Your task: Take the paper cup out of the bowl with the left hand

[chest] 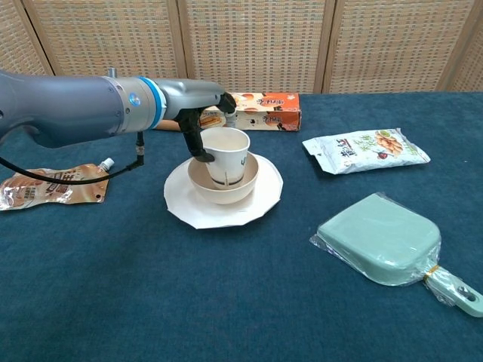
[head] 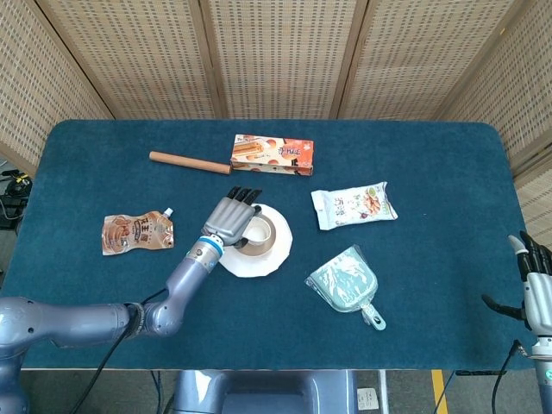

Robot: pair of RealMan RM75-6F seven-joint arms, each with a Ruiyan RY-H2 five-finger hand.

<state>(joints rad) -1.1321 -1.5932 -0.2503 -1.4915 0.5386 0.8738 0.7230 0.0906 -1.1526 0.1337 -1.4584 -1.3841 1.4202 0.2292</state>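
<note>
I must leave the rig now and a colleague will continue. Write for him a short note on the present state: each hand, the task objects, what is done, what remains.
Left hand: grips the paper cup at its rim side; the cup looks raised and slightly tilted, its base still inside the bowl.
Right hand: at the table's right edge, holds nothing, fingers apart.
Bowl sits on the white plate, mid-table.
Done: reach and grasp.
Left: lift the cup clear of the bowl, set it on the table, release.

Left hand (head: 231, 216) fingers (head: 245, 197) overlap the bowl (head: 270, 231).
</note>
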